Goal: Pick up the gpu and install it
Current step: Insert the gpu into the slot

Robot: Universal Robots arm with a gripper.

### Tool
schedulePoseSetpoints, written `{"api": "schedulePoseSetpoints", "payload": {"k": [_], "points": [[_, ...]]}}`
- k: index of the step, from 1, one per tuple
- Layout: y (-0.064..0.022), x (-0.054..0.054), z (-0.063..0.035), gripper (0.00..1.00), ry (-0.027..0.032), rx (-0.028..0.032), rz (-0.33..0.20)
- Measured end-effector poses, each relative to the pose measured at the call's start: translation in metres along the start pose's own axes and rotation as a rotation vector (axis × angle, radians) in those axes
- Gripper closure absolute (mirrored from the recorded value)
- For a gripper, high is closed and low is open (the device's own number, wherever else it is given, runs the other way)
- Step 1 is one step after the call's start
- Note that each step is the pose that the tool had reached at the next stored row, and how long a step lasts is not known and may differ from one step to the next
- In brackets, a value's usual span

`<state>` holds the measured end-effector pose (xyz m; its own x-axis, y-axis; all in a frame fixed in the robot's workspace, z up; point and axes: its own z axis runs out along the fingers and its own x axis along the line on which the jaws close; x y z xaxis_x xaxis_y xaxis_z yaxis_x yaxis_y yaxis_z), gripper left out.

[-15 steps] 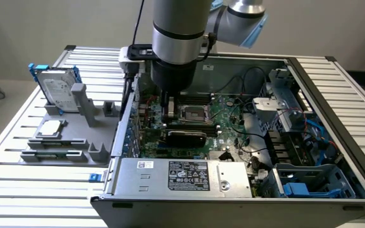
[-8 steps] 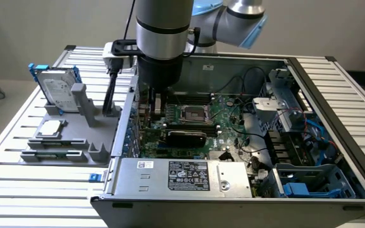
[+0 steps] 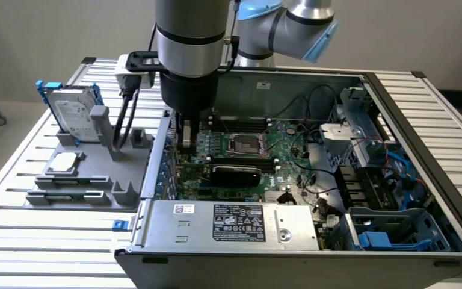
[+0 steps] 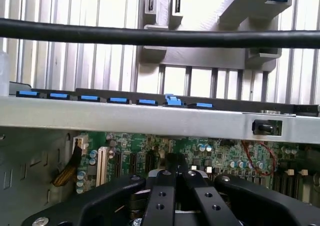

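Observation:
The gpu (image 3: pixel 235 174) shows its black cover and stands on the green motherboard (image 3: pixel 215 147), just in front of the CPU socket (image 3: pixel 245 143), inside the open computer case (image 3: pixel 423 120). My gripper (image 3: pixel 185 139) reaches down into the case by the wall on the exterior view's left, close to the card's near end. In the wrist view my gripper (image 4: pixel 175 181) has its black fingers (image 4: pixel 161 196) pressed together, shut, with nothing visible between them, above the board's expansion slots (image 4: pixel 102 163). Whether the fingers touch the card I cannot tell.
A grey parts holder (image 3: pixel 79 180) outside the case carries a silver hard drive in a blue frame (image 3: pixel 74 111). The power supply (image 3: pixel 231 223) fills the left part of the case's front. A black cable (image 4: pixel 160 36) crosses the wrist view above the case wall (image 4: pixel 150 118) with blue clips.

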<state>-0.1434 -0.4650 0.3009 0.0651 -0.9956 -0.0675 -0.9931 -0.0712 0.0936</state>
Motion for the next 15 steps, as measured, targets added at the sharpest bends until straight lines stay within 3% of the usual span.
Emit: {"api": "schedulePoseSetpoints", "payload": {"k": [5, 8, 15], "points": [[0.004, 0.0023, 0.0002, 0.89, -0.0004, -0.0131, 0.001], [0.0048, 0.004, 0.0002, 0.89, 0.0028, -0.0229, 0.002], [0.0057, 0.0066, -0.0073, 0.89, 0.007, -0.038, 0.003]]}}
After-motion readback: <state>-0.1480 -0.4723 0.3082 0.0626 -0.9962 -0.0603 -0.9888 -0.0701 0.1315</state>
